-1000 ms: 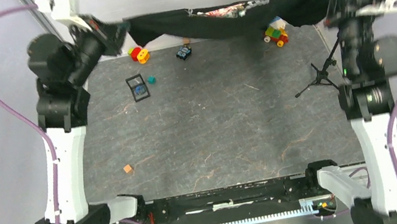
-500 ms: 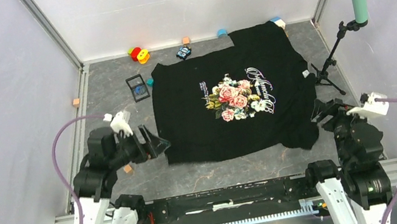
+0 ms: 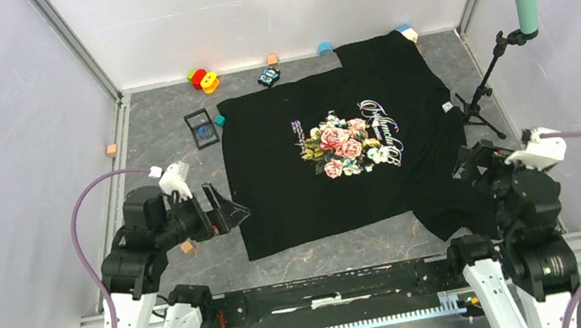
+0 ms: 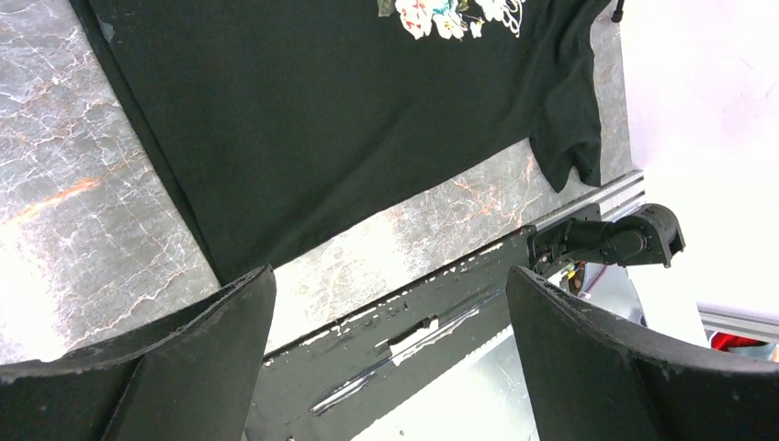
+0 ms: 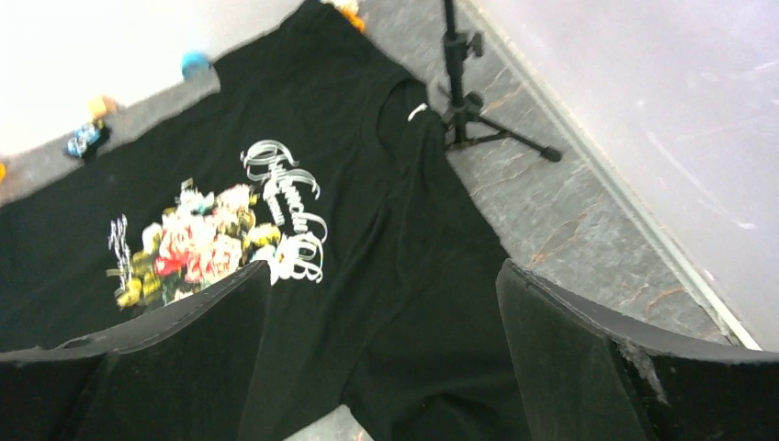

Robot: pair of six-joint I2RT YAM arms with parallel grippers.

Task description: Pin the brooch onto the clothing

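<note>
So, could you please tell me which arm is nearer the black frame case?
Left. The left arm is on the near side of the black frame case; the right arm is across the T-shirt.

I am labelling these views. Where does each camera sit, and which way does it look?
Top: overhead behind both arms, which show; looks down at the shirt.
Left wrist: low, facing the shirt's near hem; own open fingers show.
Right wrist: facing the rose print and stand; own open fingers.
Wrist views share the rose print.

Crouching low and folded back on both sides, holding the left pincer [image 3: 232,213] and right pincer [image 3: 473,162] spread wide, angling inward.
</note>
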